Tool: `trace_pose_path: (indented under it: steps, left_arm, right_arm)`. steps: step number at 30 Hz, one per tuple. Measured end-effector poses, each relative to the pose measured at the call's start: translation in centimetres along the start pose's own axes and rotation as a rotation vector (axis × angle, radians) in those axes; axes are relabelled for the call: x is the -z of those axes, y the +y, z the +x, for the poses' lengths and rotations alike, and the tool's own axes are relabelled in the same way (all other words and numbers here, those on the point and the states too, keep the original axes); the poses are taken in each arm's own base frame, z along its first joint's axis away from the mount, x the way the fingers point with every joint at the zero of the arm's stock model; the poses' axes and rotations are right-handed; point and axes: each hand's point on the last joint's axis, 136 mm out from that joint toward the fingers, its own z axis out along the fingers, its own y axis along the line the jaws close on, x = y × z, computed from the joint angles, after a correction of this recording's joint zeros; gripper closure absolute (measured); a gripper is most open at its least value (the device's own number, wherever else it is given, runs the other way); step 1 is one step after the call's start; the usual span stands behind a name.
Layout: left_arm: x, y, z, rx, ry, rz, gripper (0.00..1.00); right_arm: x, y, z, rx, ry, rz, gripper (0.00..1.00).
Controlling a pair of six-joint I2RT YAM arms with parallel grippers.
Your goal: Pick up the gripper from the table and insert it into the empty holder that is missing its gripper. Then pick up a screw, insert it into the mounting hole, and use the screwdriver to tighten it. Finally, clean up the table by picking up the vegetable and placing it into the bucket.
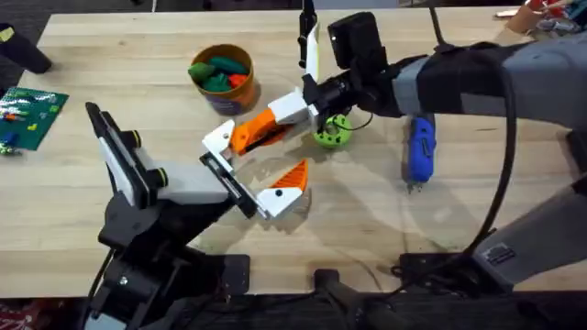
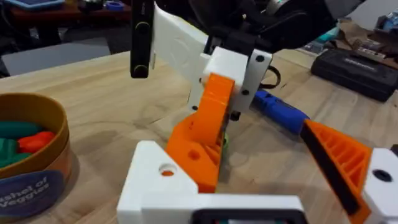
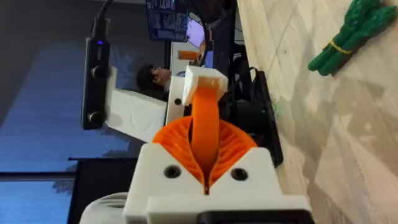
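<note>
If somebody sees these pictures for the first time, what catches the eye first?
The two white-and-orange hands meeting mid-table: the left hand is open, and the right hand reaches between its fingers. Then the blue pen-shaped screwdriver lying to their right, and the round tan-rimmed orange bucket holding toy vegetables behind them.

On the wooden worktop (image 1: 138, 101) we see a lime-green ring-shaped piece (image 1: 333, 132) near the middle, closer to the far edge than the near one. At the left edge lies a green circuit board (image 1: 27, 115) with small coloured parts on it. In the far right corner we make out some orange and white clutter (image 1: 537, 14), too small to name. In the left wrist view a black case (image 2: 357, 71) rests on the worktop. A bundle of green toy asparagus (image 3: 353, 32) lies on the worktop in the right wrist view.
</note>
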Motion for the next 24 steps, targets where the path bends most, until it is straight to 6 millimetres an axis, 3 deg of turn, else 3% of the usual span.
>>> trace_pose_path:
  steps: [15, 24]
  left_arm:
    - [0.1, -0.7, 0.2, 0.012, 0.010, 0.044, 0.011]
    - [0.2, -2.5, 0.4, 0.017, 0.024, 0.148, 0.011]
  right_arm:
    - [0.2, -0.6, 0.0, 0.033, 0.040, -0.059, 0.980]
    - [-0.4, -0.5, 0.7, -0.015, 0.077, -0.077, 0.979]
